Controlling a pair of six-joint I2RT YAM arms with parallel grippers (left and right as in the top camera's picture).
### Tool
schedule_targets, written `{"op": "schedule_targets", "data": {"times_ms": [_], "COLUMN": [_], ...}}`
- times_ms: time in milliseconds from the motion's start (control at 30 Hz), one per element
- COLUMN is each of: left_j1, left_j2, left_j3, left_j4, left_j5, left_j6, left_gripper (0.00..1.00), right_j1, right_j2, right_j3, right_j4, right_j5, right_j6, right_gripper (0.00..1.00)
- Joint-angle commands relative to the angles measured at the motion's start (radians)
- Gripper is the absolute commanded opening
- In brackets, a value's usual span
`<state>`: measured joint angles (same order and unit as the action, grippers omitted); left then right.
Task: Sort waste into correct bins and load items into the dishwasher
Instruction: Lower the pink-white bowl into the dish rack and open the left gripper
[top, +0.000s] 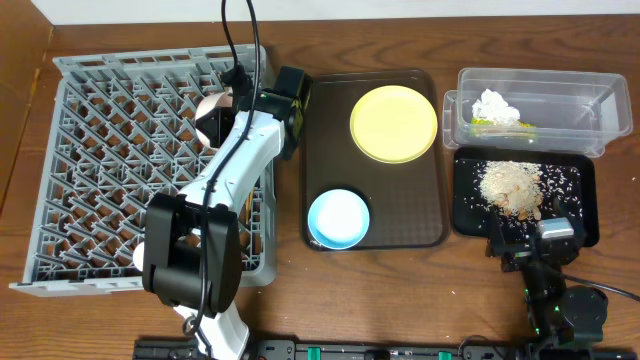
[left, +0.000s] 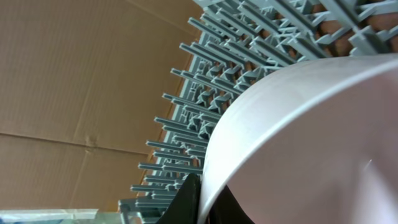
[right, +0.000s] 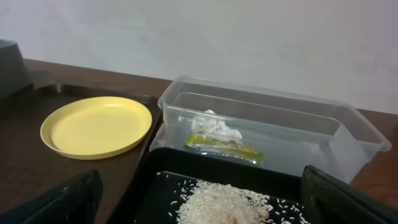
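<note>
Landmark: dark brown serving tray (top: 375, 235), long axis running far to near. Left of it sits the grey dish rack (top: 100, 150). Over the rack's side nearest the tray, the left gripper (top: 228, 105) is clamped on the rim of a white bowl (top: 210, 113); the bowl is tipped up on edge, not flat, and which way its mouth faces is unclear. On the tray: pale-yellow plate (top: 394, 123) lying flat at the far right, light-blue bowl (top: 338, 218) mouth-up at the near left. Right of the tray, far side: clear tub (top: 590, 100), long axis left to right, holding tissue (top: 497, 106) and wrapper (right: 222, 147). Just nearer: black tray (top: 585, 200), same axis, carrying rice crumbs (top: 512, 185). Right gripper (right: 199, 208) is at its near edge, jaws wide, holding nothing.
</note>
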<state>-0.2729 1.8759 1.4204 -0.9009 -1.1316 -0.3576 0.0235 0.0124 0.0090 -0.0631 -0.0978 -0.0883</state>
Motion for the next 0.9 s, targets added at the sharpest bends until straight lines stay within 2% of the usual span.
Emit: {"op": "schedule_targets", "data": {"times_ms": [0, 133, 600, 867], "left_j1": [0.003, 0.003, 0.003, -0.007], "left_j2": [0.013, 0.013, 0.015, 0.015], "left_j3": [-0.010, -0.010, -0.060, -0.106], "left_j4": [-0.016, -0.010, 0.008, 0.019], "left_j5": [-0.097, -0.190, -0.185, -0.133], "left_j6": [-0.023, -0.022, -0.052, -0.056], "left_gripper": [0.07, 0.07, 0.07, 0.08], "right_j1": [-0.003, -0.004, -0.004, -0.003], "right_j2": [-0.006, -0.006, -0.006, -0.006], "right_j3": [-0.003, -0.003, -0.003, -0.003], "right_j4": [-0.001, 0.000, -0.001, -0.001], "right_j5": [-0.004, -0.004, -0.005, -0.004], "right_j6": [-0.010, -0.010, -0.010, -0.010], "right_gripper": [0.99, 0.99, 0.99, 0.99]}}
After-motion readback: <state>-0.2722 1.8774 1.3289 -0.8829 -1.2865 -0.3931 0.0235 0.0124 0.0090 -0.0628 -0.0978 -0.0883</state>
